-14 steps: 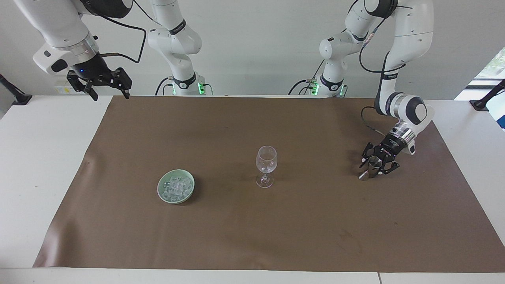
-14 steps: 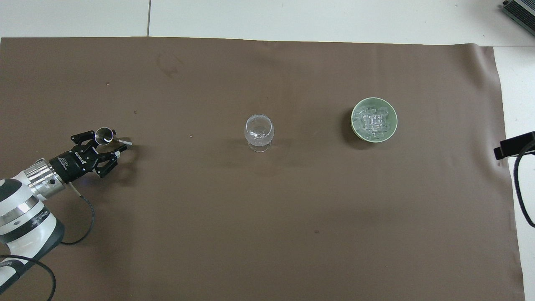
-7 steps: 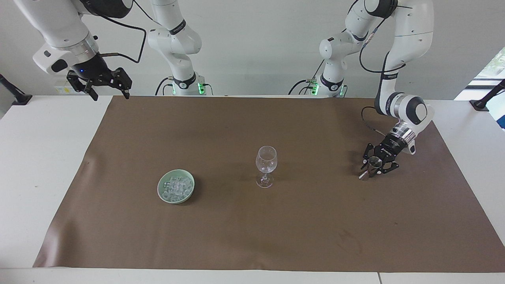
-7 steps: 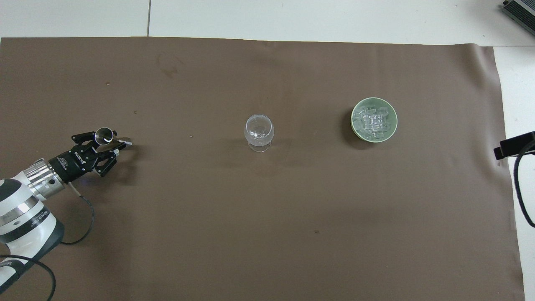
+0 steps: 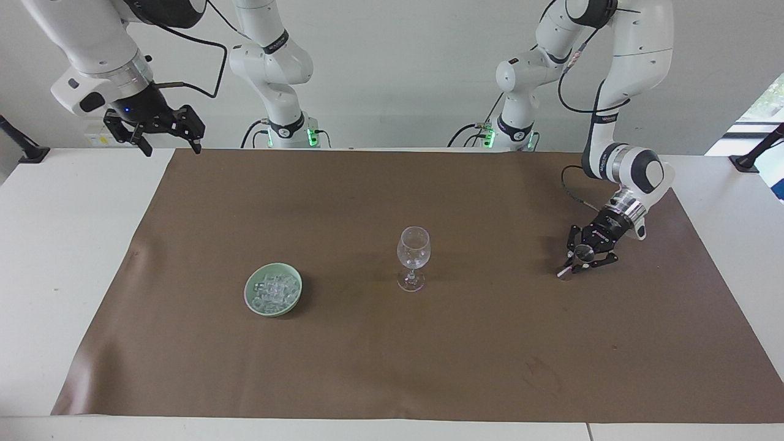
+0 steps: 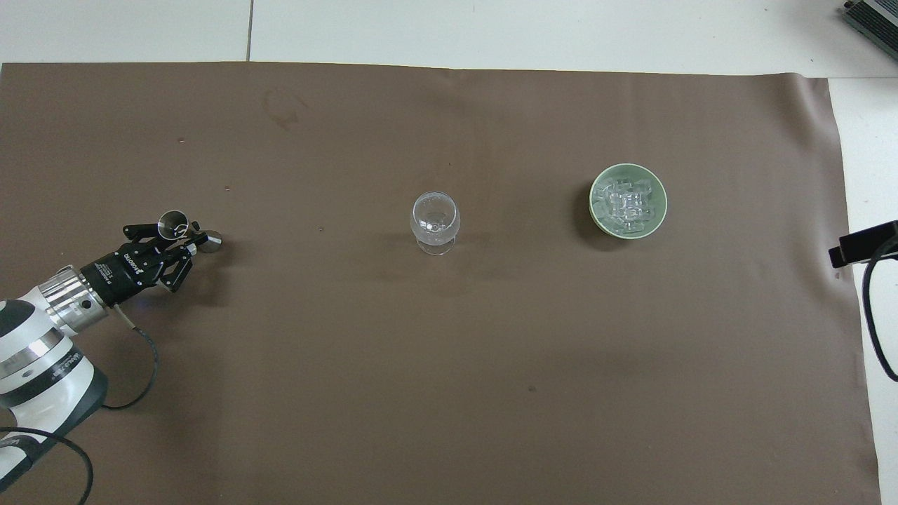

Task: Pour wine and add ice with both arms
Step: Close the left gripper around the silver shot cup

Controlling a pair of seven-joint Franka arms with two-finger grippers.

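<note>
Robotics lab. Two white arms (image 5: 631, 55) bolted at edge of white table (image 5: 55, 245), green status lights on bases (image 5: 312, 136), loose black cables (image 5: 576, 104), brown paper sheet (image 5: 392, 367) as work surface, bare white wall (image 5: 398, 61), camera clamp (image 5: 756, 150) at table corner.

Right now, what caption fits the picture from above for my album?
Left pincer shut on a small metal cup, with wine glass and bowl of ice waiting on the brown mat.

Left claw (image 5: 580, 260) clamped low; right claw (image 5: 164, 133) agape aloft
</note>
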